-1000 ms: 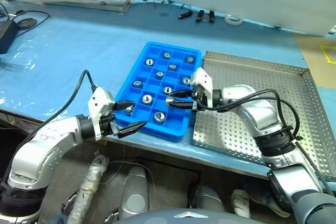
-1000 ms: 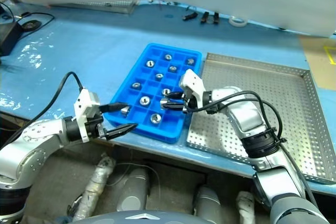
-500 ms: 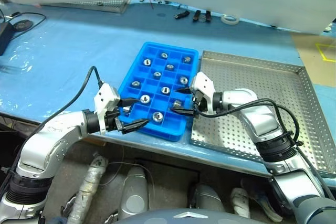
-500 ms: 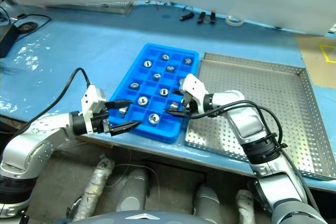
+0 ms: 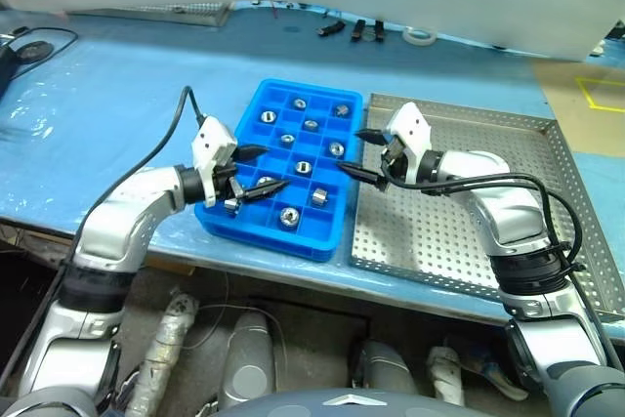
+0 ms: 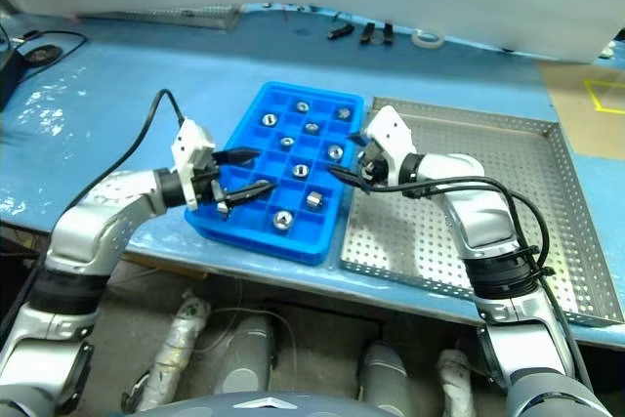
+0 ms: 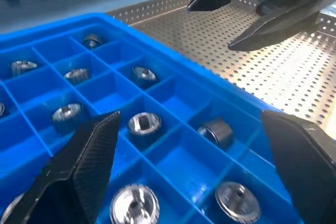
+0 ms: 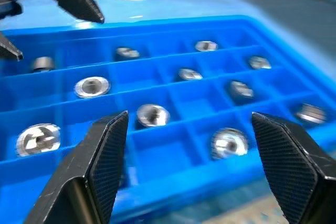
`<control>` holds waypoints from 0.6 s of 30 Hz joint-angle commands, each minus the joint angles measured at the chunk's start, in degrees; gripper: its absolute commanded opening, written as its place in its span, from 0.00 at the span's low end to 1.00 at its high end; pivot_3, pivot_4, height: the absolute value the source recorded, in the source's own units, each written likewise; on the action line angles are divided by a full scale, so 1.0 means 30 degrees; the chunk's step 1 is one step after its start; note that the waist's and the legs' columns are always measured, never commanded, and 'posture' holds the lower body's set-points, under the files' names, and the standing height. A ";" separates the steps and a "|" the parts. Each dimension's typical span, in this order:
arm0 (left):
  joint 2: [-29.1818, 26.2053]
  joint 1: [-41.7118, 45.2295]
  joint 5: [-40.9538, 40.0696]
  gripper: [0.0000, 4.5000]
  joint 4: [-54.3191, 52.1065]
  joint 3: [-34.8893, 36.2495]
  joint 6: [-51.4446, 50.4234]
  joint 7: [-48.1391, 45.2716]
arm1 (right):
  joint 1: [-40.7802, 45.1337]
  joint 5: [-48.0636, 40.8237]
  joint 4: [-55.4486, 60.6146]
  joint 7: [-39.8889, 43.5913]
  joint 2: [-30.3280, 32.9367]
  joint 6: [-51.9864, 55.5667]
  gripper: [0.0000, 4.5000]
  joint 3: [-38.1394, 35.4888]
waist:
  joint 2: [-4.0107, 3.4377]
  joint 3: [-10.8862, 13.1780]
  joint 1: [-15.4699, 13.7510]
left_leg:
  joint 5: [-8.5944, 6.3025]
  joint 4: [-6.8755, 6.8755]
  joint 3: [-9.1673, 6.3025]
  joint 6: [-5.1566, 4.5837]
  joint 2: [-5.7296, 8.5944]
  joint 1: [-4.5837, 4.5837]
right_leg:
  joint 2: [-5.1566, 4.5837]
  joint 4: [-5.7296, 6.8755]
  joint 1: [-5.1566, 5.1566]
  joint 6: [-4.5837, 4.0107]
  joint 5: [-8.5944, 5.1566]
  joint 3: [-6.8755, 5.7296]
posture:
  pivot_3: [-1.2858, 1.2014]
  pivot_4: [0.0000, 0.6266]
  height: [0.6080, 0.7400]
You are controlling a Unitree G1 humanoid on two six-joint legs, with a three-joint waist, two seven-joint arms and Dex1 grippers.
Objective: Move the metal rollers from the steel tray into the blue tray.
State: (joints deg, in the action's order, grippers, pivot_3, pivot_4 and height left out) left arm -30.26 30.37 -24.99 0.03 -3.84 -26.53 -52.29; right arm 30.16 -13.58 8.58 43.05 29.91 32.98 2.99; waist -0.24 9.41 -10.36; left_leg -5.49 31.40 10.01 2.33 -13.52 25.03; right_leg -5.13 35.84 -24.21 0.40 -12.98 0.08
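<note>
The blue tray [image 5: 248,128] lies on the table between my two arms. Several metal rollers sit one to a compartment in it, such as one roller [image 5: 319,197] in the near row and another [image 7: 144,123] in the left wrist view. The steel tray [image 5: 469,212] adjoins it on the right. My left gripper [image 5: 269,168] hovers open over the blue tray's near left part, holding nothing. Over the seam between the two trays, my right gripper [image 5: 352,149] stands open and empty, its fingers [image 8: 107,153] spread wide.
At the far edge of the blue-covered table lie a tape roll [image 5: 421,36], small black parts [image 5: 356,29] and a mesh tray [image 5: 176,12]. A black cable [image 5: 24,46] runs at far left. The table's front edge is just below both trays.
My right gripper opened over the blue tray's second row from the near edge and drew back toward the steel tray; a roller now lies where it was. The left gripper moved forward over the blue tray.
</note>
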 commanded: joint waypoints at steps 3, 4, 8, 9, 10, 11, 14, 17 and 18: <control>0.1755 0.2675 0.1168 1.00 0.3656 -0.0845 0.2452 -0.1089 | -0.2243 -0.0134 0.2061 -0.1860 0.0813 0.0287 0.87 -0.2769 | 0.0005 -0.0002 0.0334 | -0.0004 0.0002 0.0001 -0.0012 0.0019 0.0008 | -0.0003 -0.0021 0.0001 0.0025 0.0015 0.0003 | 0.50 0.24 1.00; 0.2150 0.3074 0.1463 1.00 0.4472 -0.1067 0.2925 -0.1318 | -0.2883 -0.0054 0.2325 -0.2206 0.0997 0.0349 0.87 -0.3239 | 0.0005 -0.0003 0.0445 | -0.0011 0.0005 0.0001 -0.0025 0.0018 0.0010 | -0.0002 -0.0027 0.0000 0.0061 0.0036 0.0005 | 0.49 0.24 1.00; 0.3286 0.4006 0.2074 1.00 0.6653 -0.1674 0.3973 -0.2479 | -0.5074 -0.0265 0.3611 -0.3186 0.1358 0.0773 0.87 -0.4863 | 0.0004 -0.0003 0.1063 | -0.0024 0.0003 0.0007 -0.0048 0.0026 0.0006 | -0.0003 -0.0036 -0.0001 0.0063 0.0037 0.0010 | 0.46 0.24 1.00; 0.3469 0.4122 0.2208 1.00 0.7005 -0.1805 0.4190 -0.2778 | -0.5600 -0.0327 0.3946 -0.3410 0.1365 0.0863 0.87 -0.5197 | 0.0005 -0.0002 0.1188 | -0.0027 0.0001 0.0007 -0.0053 0.0022 0.0003 | -0.0004 -0.0037 0.0001 0.0058 0.0034 0.0009 | 0.46 0.24 1.00; 0.3619 0.4236 0.2328 1.00 0.7340 -0.1884 0.4393 -0.3034 | -0.6077 -0.0369 0.4224 -0.3625 0.1316 0.0947 0.87 -0.5474 | 0.0005 -0.0003 0.1328 | -0.0030 0.0001 0.0009 -0.0058 0.0021 0.0001 | -0.0003 -0.0038 -0.0001 0.0046 0.0027 0.0009 | 0.44 0.24 1.00; 0.3788 0.4416 0.2449 1.00 0.7769 -0.1952 0.4587 -0.3241 | -0.6678 -0.0362 0.4591 -0.3896 0.1210 0.1045 0.87 -0.5758 | 0.0004 -0.0003 0.1512 | -0.0031 0.0001 0.0015 -0.0062 0.0018 -0.0010 | 0.0001 -0.0040 -0.0001 0.0003 0.0001 0.0010 | 0.43 0.24 1.00; 0.4122 0.4869 0.2800 1.00 0.8829 -0.2029 0.5064 -0.3749 | -0.7981 -0.0476 0.5420 -0.4507 0.0831 0.1215 0.87 -0.6218 | 0.0004 -0.0003 0.1865 | -0.0052 0.0004 0.0028 -0.0099 0.0016 -0.0035 | 0.0004 -0.0037 0.0002 0.0000 0.0000 0.0011 | 0.42 0.24 1.00; 0.4293 0.5140 0.2965 1.00 0.9404 -0.1982 0.5337 -0.4153 | -0.8696 -0.0530 0.6028 -0.5153 0.0277 0.1261 0.87 -0.6218 | 0.0003 -0.0003 0.2155 | -0.0085 0.0008 0.0044 -0.0153 0.0023 -0.0090 | 0.0000 -0.0034 0.0038 0.0001 0.0001 0.0011 | 0.42 0.24 1.00; 0.4331 0.5211 0.3005 1.00 0.9540 -0.1956 0.5392 -0.4247 | -0.8752 -0.0578 0.6175 -0.5282 0.0145 0.1307 0.87 -0.6179 | 0.0004 -0.0003 0.2198 | -0.0088 0.0008 0.0053 -0.0158 0.0031 -0.0105 | -0.0004 -0.0034 0.0045 0.0002 0.0002 0.0011 | 0.41 0.24 1.00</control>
State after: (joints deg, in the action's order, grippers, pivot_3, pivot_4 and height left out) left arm -17.36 44.51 -16.25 28.85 -10.21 -11.61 -64.06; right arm 3.66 -14.22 23.89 28.24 30.59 36.94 -14.21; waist -0.23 9.40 -3.77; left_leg -5.77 31.42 10.21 1.83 -13.42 24.65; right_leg -5.14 35.74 -24.04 0.42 -12.96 0.13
